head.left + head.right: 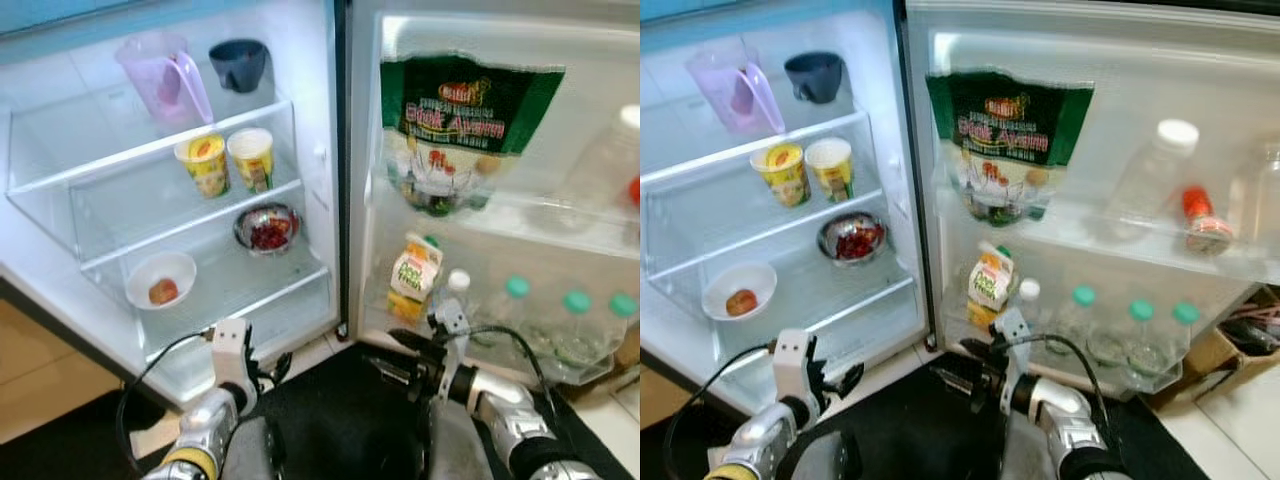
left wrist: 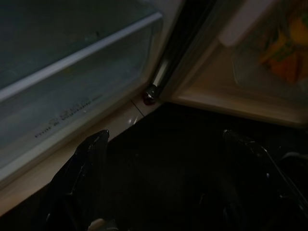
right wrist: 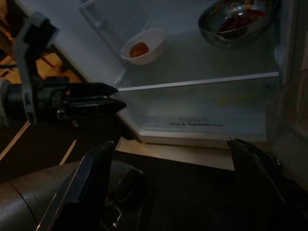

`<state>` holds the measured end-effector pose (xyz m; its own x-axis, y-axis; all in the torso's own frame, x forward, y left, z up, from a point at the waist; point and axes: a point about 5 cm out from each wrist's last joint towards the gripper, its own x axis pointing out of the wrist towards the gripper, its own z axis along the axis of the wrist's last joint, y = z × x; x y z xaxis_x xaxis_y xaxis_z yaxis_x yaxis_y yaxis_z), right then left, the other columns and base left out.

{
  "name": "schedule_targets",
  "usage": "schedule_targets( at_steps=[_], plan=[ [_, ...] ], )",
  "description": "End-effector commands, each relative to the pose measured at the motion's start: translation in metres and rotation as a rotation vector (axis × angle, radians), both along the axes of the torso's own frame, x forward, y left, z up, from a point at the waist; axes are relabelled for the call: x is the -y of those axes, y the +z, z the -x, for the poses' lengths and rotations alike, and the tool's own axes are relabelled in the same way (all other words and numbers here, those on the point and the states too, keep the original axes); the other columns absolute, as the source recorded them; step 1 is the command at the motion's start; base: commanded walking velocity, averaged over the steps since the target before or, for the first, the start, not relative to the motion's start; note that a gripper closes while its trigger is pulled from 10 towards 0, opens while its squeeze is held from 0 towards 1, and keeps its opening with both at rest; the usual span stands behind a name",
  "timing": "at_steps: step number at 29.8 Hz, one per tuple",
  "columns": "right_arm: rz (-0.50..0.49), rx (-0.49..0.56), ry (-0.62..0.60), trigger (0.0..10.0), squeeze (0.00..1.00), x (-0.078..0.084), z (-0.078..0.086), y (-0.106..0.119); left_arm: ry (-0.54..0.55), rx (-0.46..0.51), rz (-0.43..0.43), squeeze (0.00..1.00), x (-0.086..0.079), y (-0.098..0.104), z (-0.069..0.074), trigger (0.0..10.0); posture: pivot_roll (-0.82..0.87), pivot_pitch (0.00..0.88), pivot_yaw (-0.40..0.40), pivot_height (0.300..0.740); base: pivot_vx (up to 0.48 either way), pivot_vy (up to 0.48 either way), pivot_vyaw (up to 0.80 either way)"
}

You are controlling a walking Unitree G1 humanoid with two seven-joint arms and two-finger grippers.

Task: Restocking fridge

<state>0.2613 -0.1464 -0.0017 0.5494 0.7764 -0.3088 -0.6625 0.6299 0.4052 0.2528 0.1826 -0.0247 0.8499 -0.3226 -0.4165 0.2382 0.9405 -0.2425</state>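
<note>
Open white fridge (image 1: 318, 150), door swung right. Both tools low and near, wide apart at the tips, holding nothing: left tool (image 1: 262, 372) before the bottom drawer, right tool (image 1: 965, 375) below the door rack. Orange-and-white juice carton (image 1: 989, 283) upright in lower door rack, just far of right tool; right arm nearer. Green snack bag (image 1: 1008, 140) in upper door rack, label partly "Dhok Ayam", uncertain. Drawer front print (image 3: 193, 123) reads roughly "Fruit & Vegetable". Steel bowl of red fruit (image 1: 267, 228) on low shelf.
</note>
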Motion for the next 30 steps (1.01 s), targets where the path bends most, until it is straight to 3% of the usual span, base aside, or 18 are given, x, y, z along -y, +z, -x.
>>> schedule_targets(
  at_steps=[1, 6, 7, 12, 14, 17, 23, 30],
  plan=[
    [0.019, -0.025, -0.024, 10.0, 0.00, 0.005, 0.007, -0.008, 0.014, -0.045, -0.024, 0.00, -0.009, -0.006, 0.008, 10.0, -0.02, 0.031, 0.023, 0.625, 0.000, 0.000, 0.00],
    [0.047, -0.056, -0.043, 10.0, 0.00, 0.013, 0.015, -0.015, 0.020, -0.070, -0.027, 0.00, -0.008, -0.011, 0.013, 10.0, -0.02, 0.030, 0.020, 0.635, 0.000, 0.000, 0.00],
    [0.084, -0.104, -0.077, 10.0, 0.00, 0.021, 0.024, -0.024, 0.026, -0.109, -0.035, 0.00, -0.007, -0.018, 0.021, 10.0, -0.02, 0.020, 0.016, 0.645, 0.000, 0.000, 0.00],
    [0.119, -0.152, -0.150, 10.0, 0.00, 0.029, 0.031, -0.033, 0.020, -0.171, -0.062, 0.00, -0.008, -0.028, 0.034, 10.0, -0.02, 0.015, 0.019, 0.660, 0.000, 0.000, 0.00],
    [0.155, -0.188, -0.226, 10.0, 0.00, 0.038, 0.037, -0.039, 0.044, -0.234, -0.079, 0.00, -0.013, -0.037, 0.048, 10.0, -0.02, 0.015, 0.019, 0.670, 0.000, 0.000, 0.00],
    [0.165, -0.201, -0.245, 10.0, 0.00, 0.040, 0.039, -0.042, 0.054, -0.253, -0.081, 0.00, -0.014, -0.039, 0.052, 10.0, -0.02, 0.015, 0.019, 0.675, 0.000, 0.000, 0.00],
    [0.316, -0.282, -0.362, 10.0, 0.00, 0.056, 0.059, -0.058, 0.092, -0.397, -0.114, 0.00, -0.021, -0.057, 0.084, 10.0, -0.04, 0.018, 0.018, 0.684, -0.080, 0.000, 0.00],
    [0.359, -0.329, -0.452, 10.0, 0.00, 0.066, 0.065, -0.062, 0.125, -0.417, -0.119, 0.00, -0.026, -0.059, 0.090, 10.0, -0.03, 0.041, 0.029, 0.684, -0.206, 0.000, 0.00]
  ],
)
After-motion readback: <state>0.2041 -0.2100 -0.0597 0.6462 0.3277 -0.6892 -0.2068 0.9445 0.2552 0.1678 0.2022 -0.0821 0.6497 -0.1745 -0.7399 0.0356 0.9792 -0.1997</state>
